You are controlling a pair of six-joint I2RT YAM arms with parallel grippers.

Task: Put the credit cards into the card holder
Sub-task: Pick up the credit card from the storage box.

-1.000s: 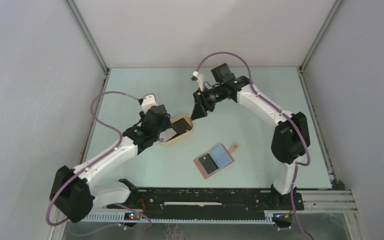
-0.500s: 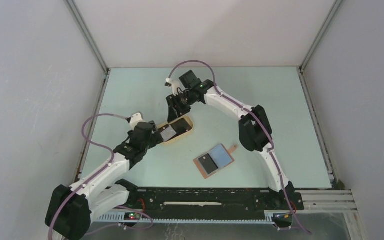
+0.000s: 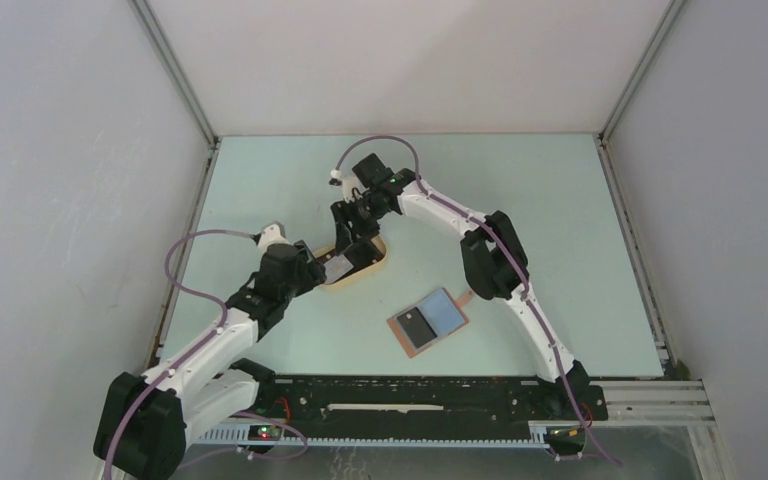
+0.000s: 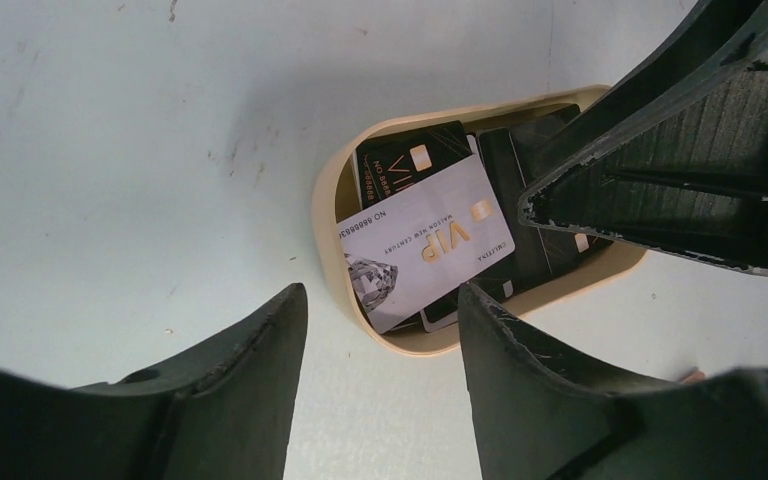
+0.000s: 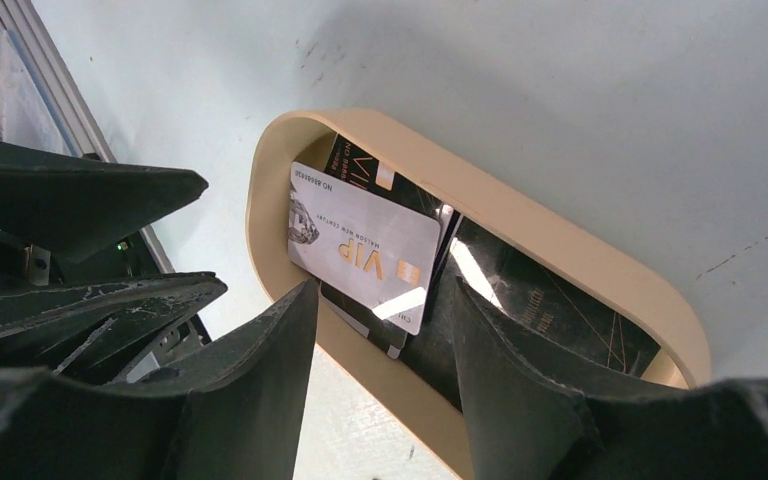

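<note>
Both wide, my right claw (image 5: 382,290) over the tray (image 5: 560,235) and left claw (image 4: 380,295) at its 8 o'clock risked colliding above the cards (image 4: 425,240).

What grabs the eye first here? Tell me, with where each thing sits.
Both open grippers crowd over the tan oval tray left of centre in the top view, the left gripper from the near side, the right gripper from the far side. Inside it, a pale VIP card lies on top of black cards. The reddish-brown card holder lies open to the tray's lower right.
</note>
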